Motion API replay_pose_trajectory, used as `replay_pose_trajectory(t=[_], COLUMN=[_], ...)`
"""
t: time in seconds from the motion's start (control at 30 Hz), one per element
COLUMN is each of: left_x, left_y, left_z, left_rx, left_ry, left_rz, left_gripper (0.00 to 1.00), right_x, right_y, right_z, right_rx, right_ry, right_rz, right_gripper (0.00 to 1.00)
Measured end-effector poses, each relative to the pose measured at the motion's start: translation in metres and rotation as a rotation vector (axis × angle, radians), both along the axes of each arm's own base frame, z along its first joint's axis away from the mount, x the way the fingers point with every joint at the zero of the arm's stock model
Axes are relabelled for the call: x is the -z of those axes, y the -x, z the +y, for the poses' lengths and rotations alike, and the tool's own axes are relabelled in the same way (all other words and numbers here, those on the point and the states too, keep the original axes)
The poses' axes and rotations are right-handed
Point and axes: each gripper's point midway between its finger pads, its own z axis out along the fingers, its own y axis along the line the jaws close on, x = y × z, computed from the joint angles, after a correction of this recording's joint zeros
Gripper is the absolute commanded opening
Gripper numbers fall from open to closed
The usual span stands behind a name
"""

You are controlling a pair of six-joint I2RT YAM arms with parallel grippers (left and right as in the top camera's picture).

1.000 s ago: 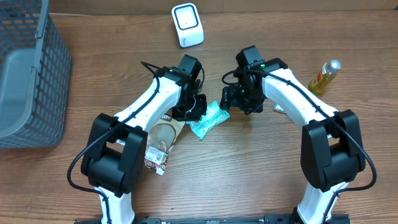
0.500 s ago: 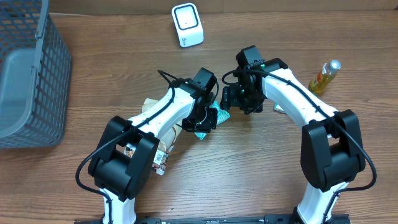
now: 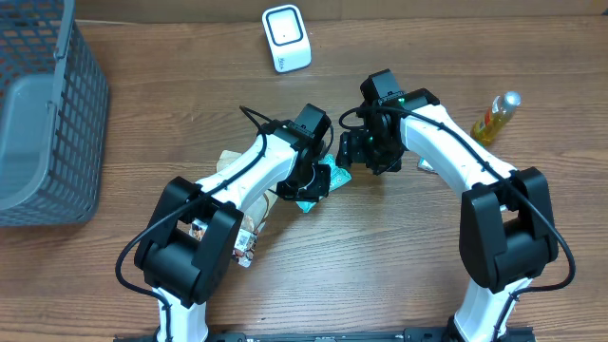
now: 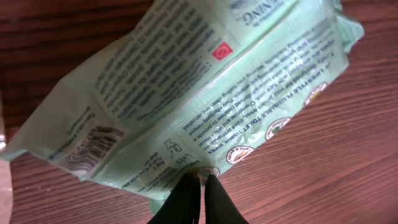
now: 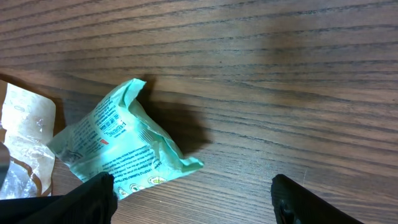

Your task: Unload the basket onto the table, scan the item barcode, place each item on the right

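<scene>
The item is a mint-green wipes packet [image 4: 205, 81] lying on the wooden table, its barcode [image 4: 93, 146] face up near one end. My left gripper [image 4: 200, 190] is shut, its black tips resting against the packet's near edge; whether any film is pinched I cannot tell. From above, the left gripper [image 3: 309, 183] covers most of the packet [image 3: 329, 178]. My right gripper [image 5: 199, 199] hangs open just right of the packet [image 5: 124, 152], nothing between its fingers [image 5: 93, 199]; overhead it is the right gripper [image 3: 353, 152]. The white scanner [image 3: 286, 38] stands at the back.
A grey basket [image 3: 81, 114] fills the left side. A yellow bottle [image 3: 497, 116] lies at the right. Snack packets [image 3: 239, 242] lie under and beside the left arm, one pale wrapper [image 5: 25, 134] next to the green packet.
The left arm shifted a little from partly over the packet to more fully over it, then slowed almost to a stop. The right arm has not moved.
</scene>
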Motion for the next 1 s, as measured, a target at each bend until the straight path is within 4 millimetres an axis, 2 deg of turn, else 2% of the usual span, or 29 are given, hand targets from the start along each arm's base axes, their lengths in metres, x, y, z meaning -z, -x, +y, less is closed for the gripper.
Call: replay_pose_trajectory(t=[1.0], left_x=[0.0097], left_y=[0.0014], left_z=[0.0033], left_rx=[-0.067], left_ry=[-0.005], left_rz=[-0.023], left_gripper=[0.12], right_x=[0.0051], right_y=[0.0039], right_z=[-0.0014], right_rx=[0.000], right_ry=[0.004], right_rz=[0.011], right_gripper=[0.80])
